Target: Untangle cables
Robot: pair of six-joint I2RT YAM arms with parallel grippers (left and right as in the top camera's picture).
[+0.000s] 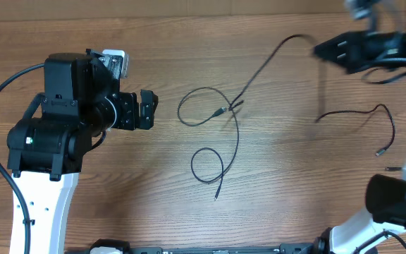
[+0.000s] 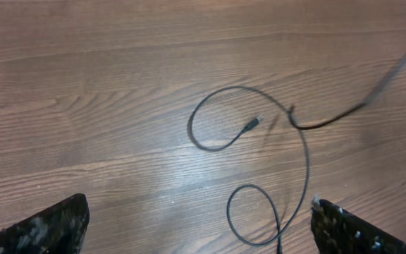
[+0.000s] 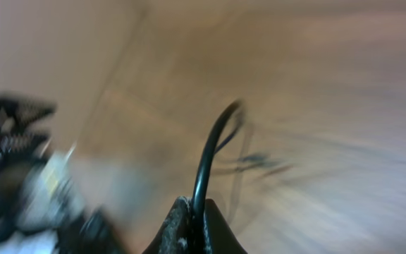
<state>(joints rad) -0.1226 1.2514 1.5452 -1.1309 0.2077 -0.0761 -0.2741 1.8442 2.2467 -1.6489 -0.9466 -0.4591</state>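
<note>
Upper right, right end effector is pinching a cable, likely for pulling free; spread left end effector is idle above the table.

No text, brand, number or sign can be read in any view, neither on the cables nor on the table. The left arm has a small green spot on its black housing (too small to tell label from light). The right wrist view is blurred throughout.
</note>
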